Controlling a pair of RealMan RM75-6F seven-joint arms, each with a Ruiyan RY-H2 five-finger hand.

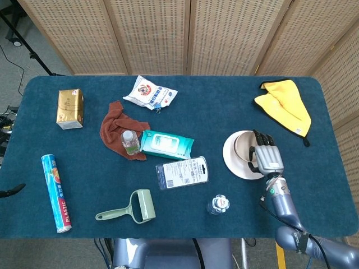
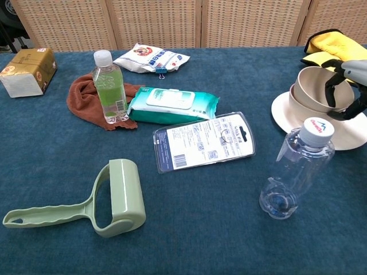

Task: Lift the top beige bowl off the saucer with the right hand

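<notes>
Two beige bowls sit on a white saucer (image 2: 346,137) at the right of the table. My right hand (image 2: 346,91) grips the top beige bowl (image 2: 314,85) by its right rim, fingers inside it. That bowl is tilted and raised partly out of the lower bowl (image 2: 299,107). From the head view, the right hand (image 1: 267,157) covers the right side of the top bowl (image 1: 242,146) over the saucer (image 1: 232,161). A dark sliver (image 1: 12,191) at the left table edge may be my left hand; too little of it shows to tell how it is held.
A clear empty bottle (image 2: 295,173) stands just in front of the saucer. A yellow cloth (image 1: 285,104) lies behind it. A blister pack (image 2: 203,141), wipes pack (image 2: 172,105), green drink bottle (image 2: 109,86) and lint roller (image 2: 109,200) are to the left.
</notes>
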